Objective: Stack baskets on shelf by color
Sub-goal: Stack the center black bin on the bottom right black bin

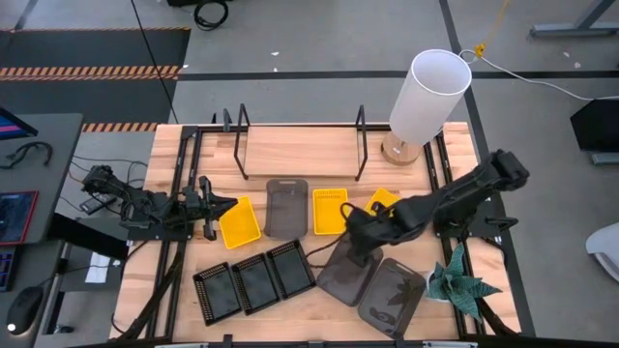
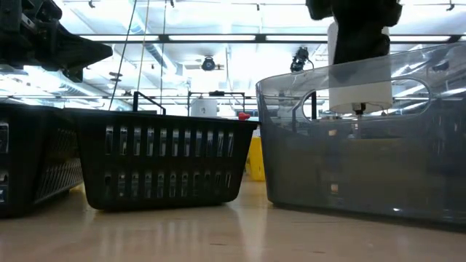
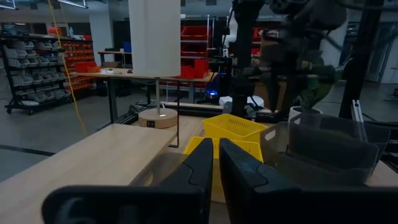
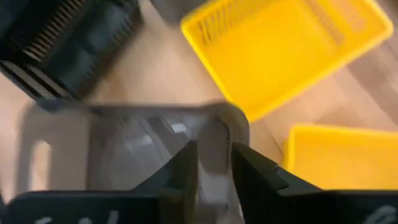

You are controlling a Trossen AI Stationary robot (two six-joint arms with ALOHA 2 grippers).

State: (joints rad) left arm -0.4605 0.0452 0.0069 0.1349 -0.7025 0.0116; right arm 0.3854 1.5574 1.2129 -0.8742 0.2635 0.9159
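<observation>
Baskets lie spread over the table [image 1: 174,280], and each one that shows its inside holds nothing. Three black baskets [image 1: 254,281] sit side by side near the front. One grey basket [image 1: 286,207] lies just in front of the shelf [image 1: 300,150], between two yellow baskets: one [image 1: 239,221] on its left and one [image 1: 330,211] on its right. A third yellow basket [image 1: 384,199] peeks out behind the right arm. Another grey basket [image 1: 393,297] lies at the front right, next to a small green plant [image 1: 460,285].

The right gripper [image 4: 214,163] moves above the third grey basket [image 1: 345,275], with its fingers partly open and holding nothing. The left gripper [image 3: 216,163] waits beside the left yellow basket, its fingers almost together and holding nothing. The shelf board is bare, with a white lamp [image 1: 428,97] by its right end.
</observation>
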